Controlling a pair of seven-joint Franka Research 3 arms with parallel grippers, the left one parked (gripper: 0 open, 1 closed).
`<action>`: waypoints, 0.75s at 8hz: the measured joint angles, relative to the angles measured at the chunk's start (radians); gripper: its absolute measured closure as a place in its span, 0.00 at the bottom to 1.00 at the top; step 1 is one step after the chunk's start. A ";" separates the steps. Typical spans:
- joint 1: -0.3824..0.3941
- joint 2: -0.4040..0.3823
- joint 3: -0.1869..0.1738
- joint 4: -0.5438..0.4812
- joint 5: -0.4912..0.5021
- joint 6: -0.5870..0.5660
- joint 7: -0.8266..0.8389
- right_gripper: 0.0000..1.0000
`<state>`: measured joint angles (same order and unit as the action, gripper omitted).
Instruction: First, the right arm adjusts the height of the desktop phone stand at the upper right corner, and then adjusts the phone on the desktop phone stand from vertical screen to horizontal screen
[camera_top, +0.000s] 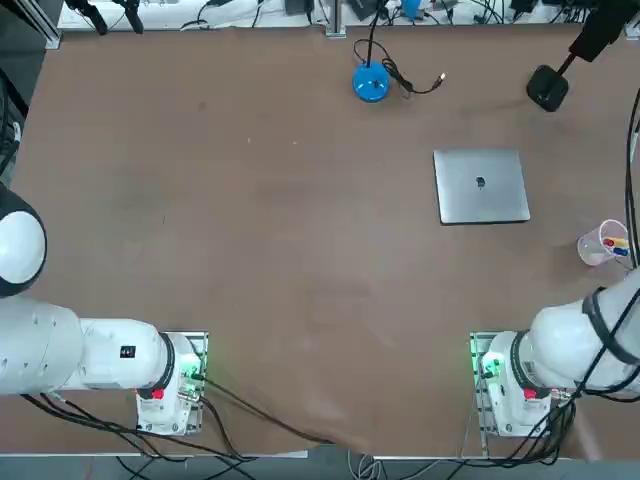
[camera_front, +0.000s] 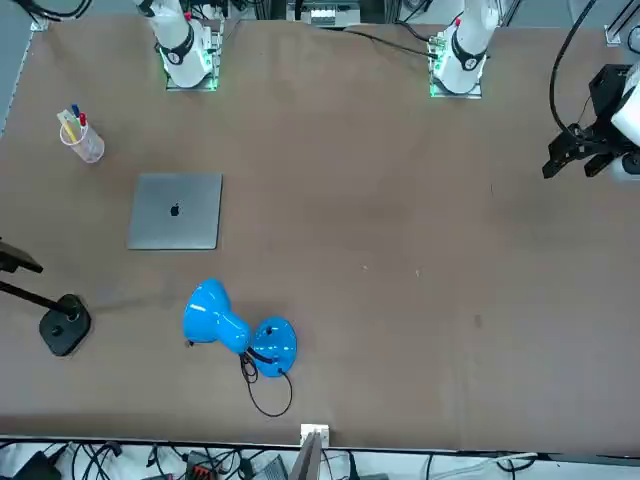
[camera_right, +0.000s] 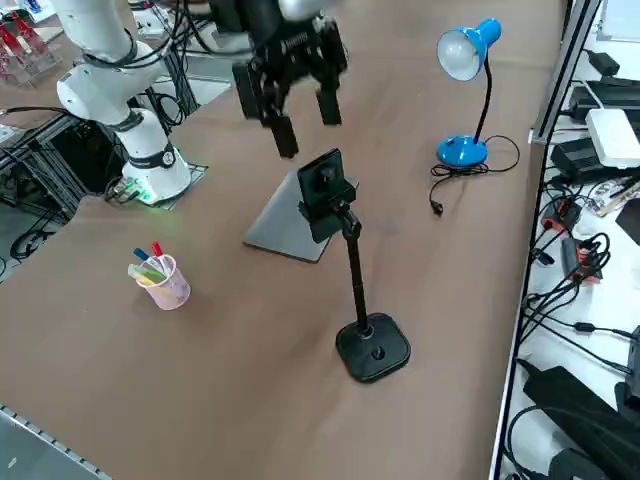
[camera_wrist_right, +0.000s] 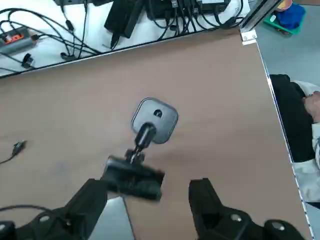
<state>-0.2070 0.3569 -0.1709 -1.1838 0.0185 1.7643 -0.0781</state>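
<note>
The desktop phone stand has a rounded black base (camera_right: 373, 347) (camera_top: 547, 88) (camera_front: 65, 325) (camera_wrist_right: 155, 119) and a thin pole (camera_right: 353, 270), and stands at the table's far right corner. The phone (camera_right: 322, 195) (camera_wrist_right: 132, 180), a small black slab, sits upright in portrait at the pole's top. My right gripper (camera_right: 305, 115) (camera_wrist_right: 147, 197) hovers just above the phone and is open. Nothing is held between its fingers (camera_wrist_right: 205, 200). In the wrist view the phone's top edge lies between the fingers, nearer one of them, without touching.
A closed grey laptop (camera_top: 481, 186) (camera_right: 285, 225) lies flat just behind the stand. A clear cup of pens (camera_top: 603, 242) (camera_right: 160, 278) stands near the right edge. A blue desk lamp (camera_top: 371, 82) (camera_right: 462, 100) is at the far edge. A person (camera_wrist_right: 305, 125) sits beyond the table's corner.
</note>
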 joint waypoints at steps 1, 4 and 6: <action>-0.014 0.047 0.000 0.030 0.032 0.019 -0.003 0.01; -0.020 0.121 0.001 0.060 0.088 0.051 0.004 0.04; -0.020 0.137 0.001 0.061 0.101 0.054 0.036 0.07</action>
<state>-0.2271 0.4940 -0.1695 -1.1231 0.1191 1.8182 -0.0420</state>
